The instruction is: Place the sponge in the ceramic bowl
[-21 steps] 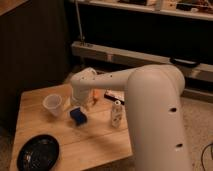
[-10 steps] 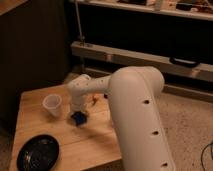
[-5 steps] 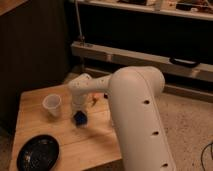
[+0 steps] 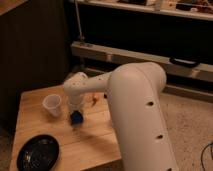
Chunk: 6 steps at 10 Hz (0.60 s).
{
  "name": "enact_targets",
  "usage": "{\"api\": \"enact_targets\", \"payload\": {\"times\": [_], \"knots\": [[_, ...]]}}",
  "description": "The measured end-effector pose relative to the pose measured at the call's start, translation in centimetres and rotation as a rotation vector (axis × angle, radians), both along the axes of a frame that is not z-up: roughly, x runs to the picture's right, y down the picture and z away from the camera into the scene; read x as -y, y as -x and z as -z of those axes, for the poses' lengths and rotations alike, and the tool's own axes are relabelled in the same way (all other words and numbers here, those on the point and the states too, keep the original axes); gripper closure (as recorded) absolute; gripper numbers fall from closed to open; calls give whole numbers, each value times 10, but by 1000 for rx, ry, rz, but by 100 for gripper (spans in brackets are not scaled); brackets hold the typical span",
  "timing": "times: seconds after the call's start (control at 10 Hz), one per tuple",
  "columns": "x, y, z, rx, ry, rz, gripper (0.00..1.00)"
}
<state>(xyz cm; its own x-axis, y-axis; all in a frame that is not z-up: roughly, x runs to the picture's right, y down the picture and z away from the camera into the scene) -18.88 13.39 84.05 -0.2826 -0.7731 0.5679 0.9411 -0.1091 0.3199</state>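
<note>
Pale wooden desk (image 4: pixel 90 142) with matt planks. On it sit a glossy black ceramic bowl (image 4: pixel 37 152), a translucent white plastic cup (image 4: pixel 52 105) and a soft-looking matt blue sponge (image 4: pixel 76 118). A smooth white arm (image 4: pixel 135 100) ends in the hand (image 4: pixel 75 111), directly over the sponge.

Sponge (image 4: pixel 76 118) is a little blue block mid-table, right at the tip of my gripper (image 4: pixel 75 111). Ceramic bowl (image 4: pixel 24 152) is black, wide and shallow, glossy, upright near the wooden table's (image 4: pixel 97 142) front-left corner, well apart from the sponge.
</note>
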Motion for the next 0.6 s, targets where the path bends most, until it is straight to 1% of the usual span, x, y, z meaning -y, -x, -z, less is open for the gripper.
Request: {"api": "enact_targets", "payload": {"times": [0.1,0.3,0.4,0.5,0.6], "knots": [[9,5,29,-3,-37,22,78],[10,16,77,4,-71,70,78],[3,23,107,14,-82,110,78],[-7,33,130,38,-84,143,78],[-23,44,150,69,-76,179,78]]}}
